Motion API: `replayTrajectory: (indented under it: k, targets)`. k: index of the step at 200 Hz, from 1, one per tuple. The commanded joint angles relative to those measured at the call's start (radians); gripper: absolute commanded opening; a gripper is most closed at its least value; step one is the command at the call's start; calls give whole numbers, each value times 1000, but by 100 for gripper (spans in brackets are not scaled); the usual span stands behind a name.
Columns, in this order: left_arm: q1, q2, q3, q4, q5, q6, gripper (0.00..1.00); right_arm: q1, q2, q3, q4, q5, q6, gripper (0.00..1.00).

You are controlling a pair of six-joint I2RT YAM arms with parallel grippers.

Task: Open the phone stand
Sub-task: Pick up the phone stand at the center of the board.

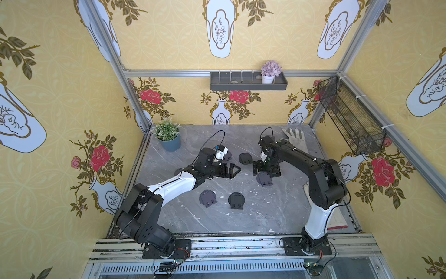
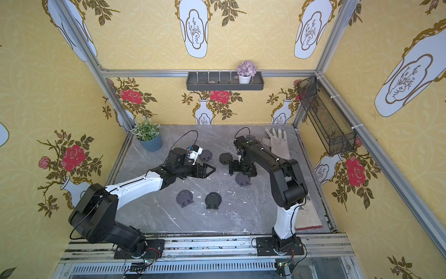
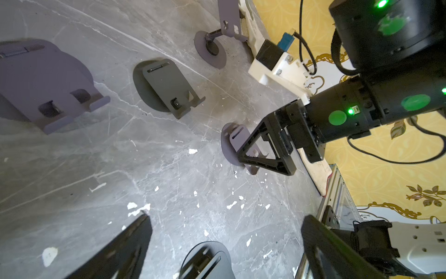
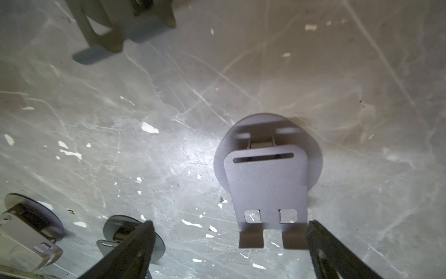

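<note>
Several dark grey phone stands lie folded flat on the marble table (image 1: 265, 212). One phone stand (image 4: 265, 188) lies right under my right gripper (image 4: 231, 223), its two hooked feet between the open fingers, close to one finger. The same stand shows in both top views (image 1: 264, 180) (image 2: 242, 180), partly covered by the right gripper (image 1: 265, 172), which points down. My left gripper (image 1: 231, 170) hovers open over the table's middle, pointing toward the right arm and holding nothing. In the left wrist view its fingers (image 3: 135, 241) frame another folded stand (image 3: 210, 261).
More folded stands lie around (image 1: 245, 158) (image 1: 207, 197) (image 1: 236, 200) (image 1: 226, 156). A potted plant (image 1: 169, 136) stands at the back left and a glove (image 1: 295, 139) lies at the back right. A wire basket (image 1: 350, 118) hangs on the right wall.
</note>
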Motion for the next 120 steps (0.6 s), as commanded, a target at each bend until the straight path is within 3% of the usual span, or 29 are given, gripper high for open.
replayTrajectory:
  k: [1,22,74,120]
  targets:
    - [-17,-9,-14,27,-9,-15,99,5,-6,-27,10,24,16,99]
    - [-28,-12,-16,27,-13,-18,99,13,5,-40,5,37,19,100]
    - [-34,-26,-29,43,-16,-35,99,35,41,-38,-29,78,37,91]
    - [-34,-28,-34,63,-11,-53,99,36,53,-40,-60,143,43,93]
